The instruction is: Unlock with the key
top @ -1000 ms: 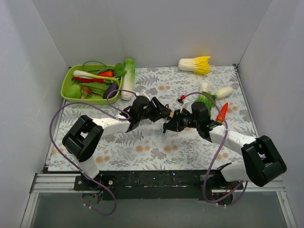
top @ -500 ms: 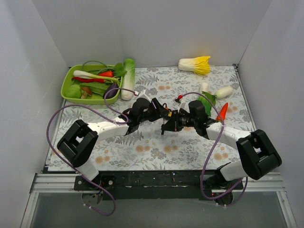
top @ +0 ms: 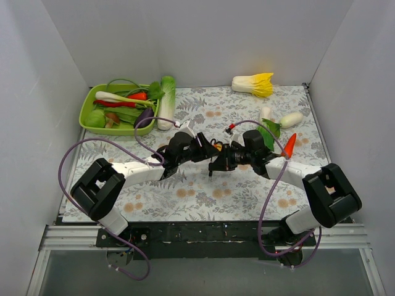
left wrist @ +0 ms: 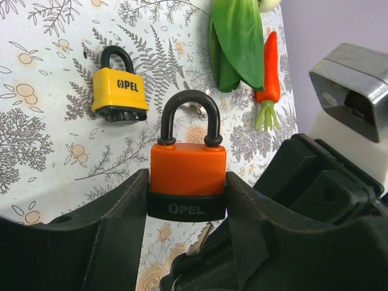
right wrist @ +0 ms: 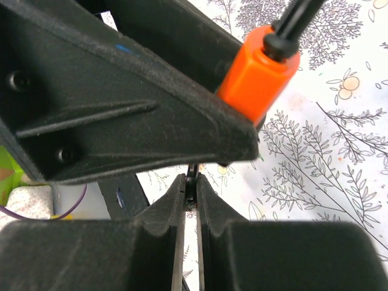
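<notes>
Top view: the 2 arms meet over the middle of the bench (top: 197, 198), with the left pincer (top: 207, 148) and the right pincer (top: 217, 163) tip to tip. A green tray (top: 86, 111) of vegetables sits at the far left, and a napa cabbage (top: 254, 84) lies at the far edge.

Left wrist view: the left pincer pinches an orange padlock (left wrist: 188, 173) by its 2 sides, shackle pointing away. A key (left wrist: 200, 238) shows just under its black base; I cannot tell if it is in the keyhole. A yellow padlock (left wrist: 120, 91) lies flat on the bench beyond, near a carrot (left wrist: 271, 57) and a green leaf (left wrist: 235, 33).

Right wrist view: the right pincer is pressed together on the key's black head, and the thin blade points toward the orange padlock's underside. The key's tip is hidden behind the left finger.
</notes>
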Available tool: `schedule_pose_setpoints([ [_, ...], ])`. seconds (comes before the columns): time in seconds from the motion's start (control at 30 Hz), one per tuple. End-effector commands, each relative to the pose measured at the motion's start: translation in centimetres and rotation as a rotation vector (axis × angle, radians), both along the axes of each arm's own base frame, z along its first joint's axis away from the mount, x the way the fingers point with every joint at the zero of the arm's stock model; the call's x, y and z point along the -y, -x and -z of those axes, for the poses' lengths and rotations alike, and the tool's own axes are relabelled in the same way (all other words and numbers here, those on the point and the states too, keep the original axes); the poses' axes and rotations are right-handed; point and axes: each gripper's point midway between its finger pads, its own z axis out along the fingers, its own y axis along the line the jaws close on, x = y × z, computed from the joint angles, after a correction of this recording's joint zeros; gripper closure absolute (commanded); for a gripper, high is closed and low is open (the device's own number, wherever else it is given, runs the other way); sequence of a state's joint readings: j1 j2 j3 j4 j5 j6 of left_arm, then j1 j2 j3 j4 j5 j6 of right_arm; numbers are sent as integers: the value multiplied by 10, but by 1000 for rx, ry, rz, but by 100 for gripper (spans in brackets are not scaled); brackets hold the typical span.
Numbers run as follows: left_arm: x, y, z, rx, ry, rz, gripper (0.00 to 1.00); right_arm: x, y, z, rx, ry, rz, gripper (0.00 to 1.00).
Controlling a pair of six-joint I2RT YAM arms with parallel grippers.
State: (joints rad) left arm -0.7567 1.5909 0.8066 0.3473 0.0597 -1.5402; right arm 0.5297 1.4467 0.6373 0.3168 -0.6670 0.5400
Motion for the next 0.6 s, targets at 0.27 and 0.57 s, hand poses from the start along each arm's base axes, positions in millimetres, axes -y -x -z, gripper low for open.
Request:
schedule_pose_setpoints([
  [0.27, 4, 1, -51, 125, 78, 25, 100, -10, -17, -11, 44, -36, -15, 99],
  [0.57, 2, -2, -49, 112, 42, 14, 100, -7, -16, 2, 32, 0, -20, 99],
])
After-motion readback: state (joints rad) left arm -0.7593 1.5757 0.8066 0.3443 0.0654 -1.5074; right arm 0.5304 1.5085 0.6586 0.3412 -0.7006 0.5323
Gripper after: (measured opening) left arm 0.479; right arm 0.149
